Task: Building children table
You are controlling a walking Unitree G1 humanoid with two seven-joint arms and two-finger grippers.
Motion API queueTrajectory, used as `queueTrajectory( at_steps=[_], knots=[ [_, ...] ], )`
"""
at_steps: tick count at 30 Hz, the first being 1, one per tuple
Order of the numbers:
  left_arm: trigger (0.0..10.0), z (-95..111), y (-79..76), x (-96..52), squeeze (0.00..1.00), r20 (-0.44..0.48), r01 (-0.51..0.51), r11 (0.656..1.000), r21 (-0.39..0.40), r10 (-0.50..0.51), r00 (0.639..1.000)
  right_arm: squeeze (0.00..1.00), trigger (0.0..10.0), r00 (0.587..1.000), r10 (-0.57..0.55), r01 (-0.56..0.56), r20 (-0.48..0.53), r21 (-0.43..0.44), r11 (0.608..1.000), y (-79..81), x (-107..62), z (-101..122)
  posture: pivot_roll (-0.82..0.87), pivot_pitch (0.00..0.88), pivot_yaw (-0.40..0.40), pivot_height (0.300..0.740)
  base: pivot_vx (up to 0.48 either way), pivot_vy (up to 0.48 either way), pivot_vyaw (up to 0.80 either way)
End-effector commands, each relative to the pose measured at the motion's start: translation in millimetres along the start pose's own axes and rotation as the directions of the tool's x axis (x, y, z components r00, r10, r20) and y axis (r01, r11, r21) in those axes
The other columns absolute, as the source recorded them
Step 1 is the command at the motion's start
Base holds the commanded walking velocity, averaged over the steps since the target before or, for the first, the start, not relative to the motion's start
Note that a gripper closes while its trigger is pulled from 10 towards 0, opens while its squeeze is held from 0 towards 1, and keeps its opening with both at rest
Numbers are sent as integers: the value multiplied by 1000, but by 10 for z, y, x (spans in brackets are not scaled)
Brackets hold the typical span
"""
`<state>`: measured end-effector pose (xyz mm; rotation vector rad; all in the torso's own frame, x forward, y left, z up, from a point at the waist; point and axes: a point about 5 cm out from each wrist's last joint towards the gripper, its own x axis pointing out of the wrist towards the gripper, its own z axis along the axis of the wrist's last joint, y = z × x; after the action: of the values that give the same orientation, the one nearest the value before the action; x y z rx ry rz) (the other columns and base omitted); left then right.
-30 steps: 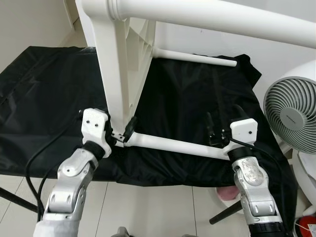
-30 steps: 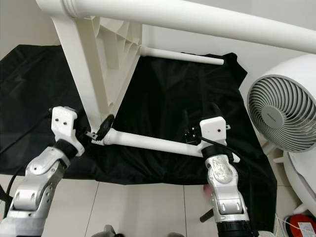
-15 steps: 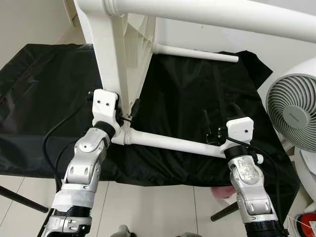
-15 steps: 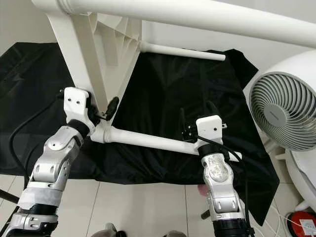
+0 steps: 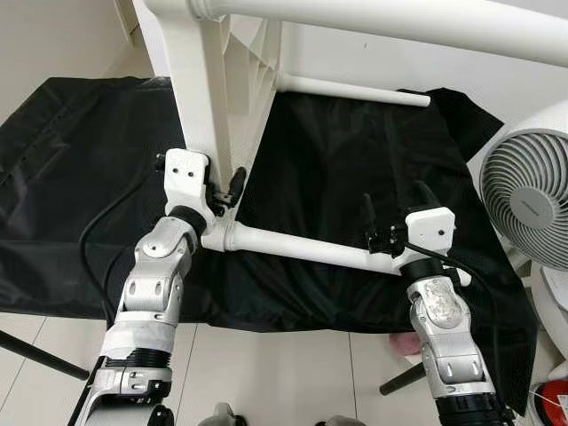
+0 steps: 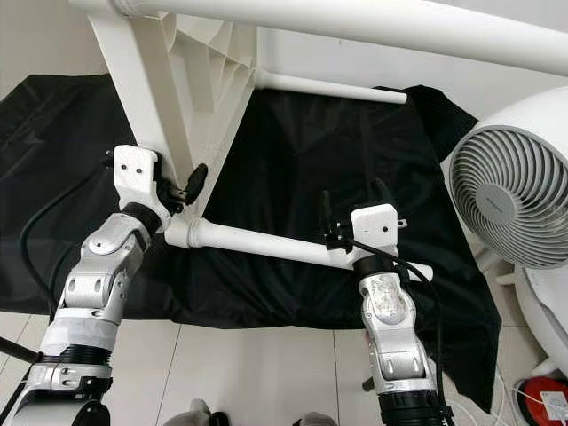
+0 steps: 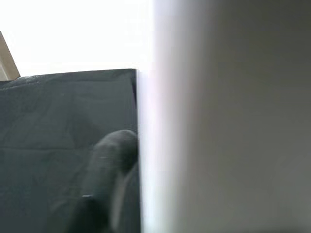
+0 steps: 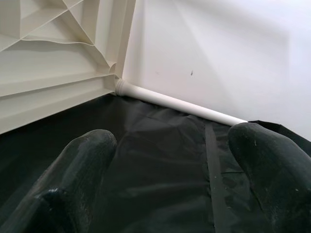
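Note:
The white table top (image 5: 222, 80) stands on its edge on a black sheet (image 5: 80, 160). One white leg (image 5: 302, 250) runs from its lower corner to the right, and another leg (image 5: 355, 90) sticks out at the back. A third leg (image 5: 399, 22) passes close under the camera. My left gripper (image 5: 226, 191) straddles the panel's near edge just above the leg joint, one finger (image 7: 109, 160) pressed against the white edge. My right gripper (image 5: 395, 209) stands open above the near leg's free end, its fingers (image 8: 82, 165) holding nothing.
A white fan (image 5: 532, 200) stands close at the right. The sheet's front edge ends at white floor tiles (image 5: 266, 373). A pink object (image 5: 408, 342) and a black stand leg (image 5: 404, 377) lie on the floor under my right arm. A white wall (image 8: 218, 58) is behind.
My left gripper has moved level from the leg joint onto the panel's edge, its arm swinging in closer. The right gripper has barely moved.

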<state>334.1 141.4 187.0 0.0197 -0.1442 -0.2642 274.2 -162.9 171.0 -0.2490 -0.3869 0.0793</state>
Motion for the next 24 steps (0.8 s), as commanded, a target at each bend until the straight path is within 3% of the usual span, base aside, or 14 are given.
queueTrajectory(
  at_steps=[1,8,13,15,21,24],
  knots=[
    [0,-58,235,-36,0,-36,-379,925,28,379,925,0,10000,1000,-8,8,-25,4,1000,11,-7,-40,-106,91,53,740,0,0,0],
    [0,-37,357,-73,0,-26,-468,880,80,471,881,0,10000,1000,-18,18,-26,7,1000,11,2,-38,-106,96,51,740,0,0,0],
    [0,9,399,-108,0,-6,-482,869,116,485,874,0,10000,999,-22,22,-26,7,1000,6,4,-35,-106,99,52,740,0,0,0],
    [0,66,489,-203,0,18,-496,856,145,499,866,0,10000,999,-22,23,-26,6,1000,4,0,-32,-109,102,53,740,0,0,0],
    [0,113,568,-288,0,36,-512,842,170,514,857,0,10000,999,-26,26,-27,4,1000,-6,-3,-32,-110,106,56,740,0,0,0],
    [0,158,762,-476,0,46,-551,809,205,555,831,0,10000,999,-27,28,-32,3,1000,-9,-13,-43,-103,109,52,740,0,0,0]
  ],
)
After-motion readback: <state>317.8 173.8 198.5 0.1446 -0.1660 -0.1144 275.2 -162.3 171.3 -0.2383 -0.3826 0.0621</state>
